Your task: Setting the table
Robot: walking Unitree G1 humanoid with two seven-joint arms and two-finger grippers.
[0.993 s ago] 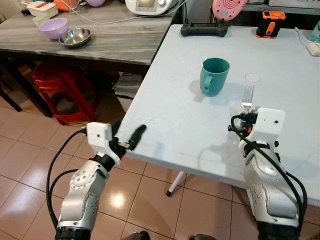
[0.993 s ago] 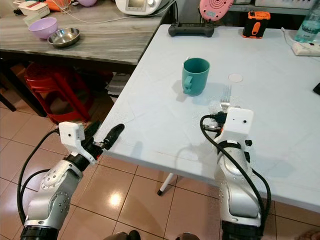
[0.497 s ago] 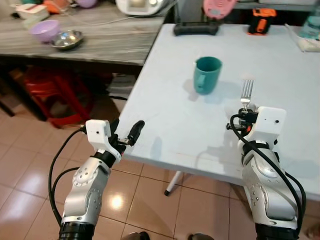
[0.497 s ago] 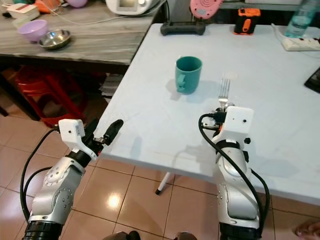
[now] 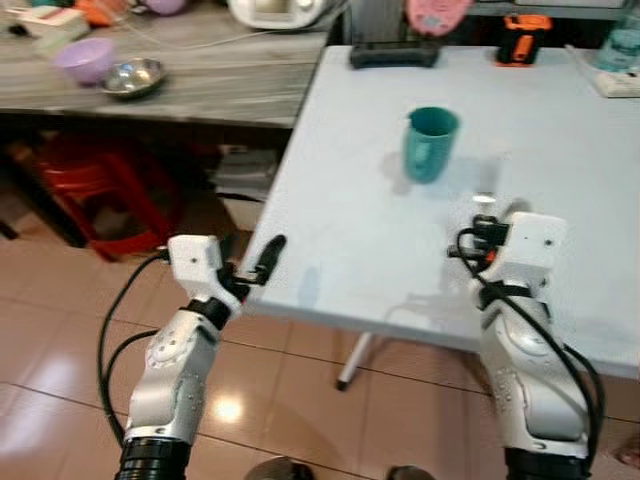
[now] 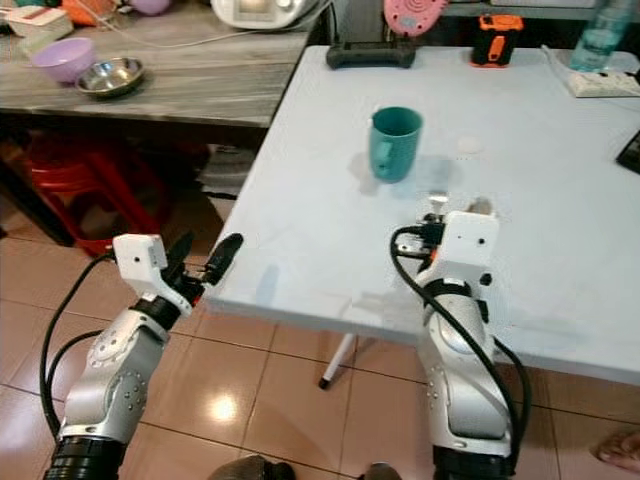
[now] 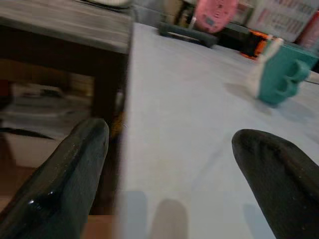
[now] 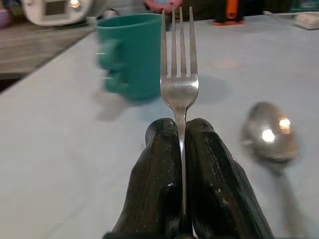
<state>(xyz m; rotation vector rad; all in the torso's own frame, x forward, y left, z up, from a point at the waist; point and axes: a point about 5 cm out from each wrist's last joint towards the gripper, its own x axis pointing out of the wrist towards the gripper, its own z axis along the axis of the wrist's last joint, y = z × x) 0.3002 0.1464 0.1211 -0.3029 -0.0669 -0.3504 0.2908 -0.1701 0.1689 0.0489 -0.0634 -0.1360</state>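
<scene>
My right gripper (image 8: pixel 180 127) is shut on a silver fork (image 8: pixel 179 69), held just above the white table (image 5: pixel 340 230) with its tines toward the teal mug (image 5: pixel 431 143). A spoon (image 8: pixel 269 132) lies on the table beside the fork, on the side away from the mug. From the head, the right wrist housing hides most of the fork, and only its tip (image 6: pixel 437 200) pokes out. My left gripper (image 6: pixel 203 255) is open with nothing between its fingers. It hangs at the table's near left edge, one finger (image 7: pixel 279 174) over the tabletop.
A grey wooden side table (image 5: pixel 220 95) at the left carries a purple bowl (image 5: pixel 82 60) and a steel bowl (image 5: pixel 133 76). Red stools (image 5: pixel 90 180) stand under it. A black controller (image 5: pixel 393 56), an orange device (image 5: pixel 519 38) and a power strip (image 5: pixel 618 85) sit along the white table's far edge.
The camera view has shifted. About as much of the fork sticks out past the right wrist as half a second ago. The left gripper stays open at the table edge.
</scene>
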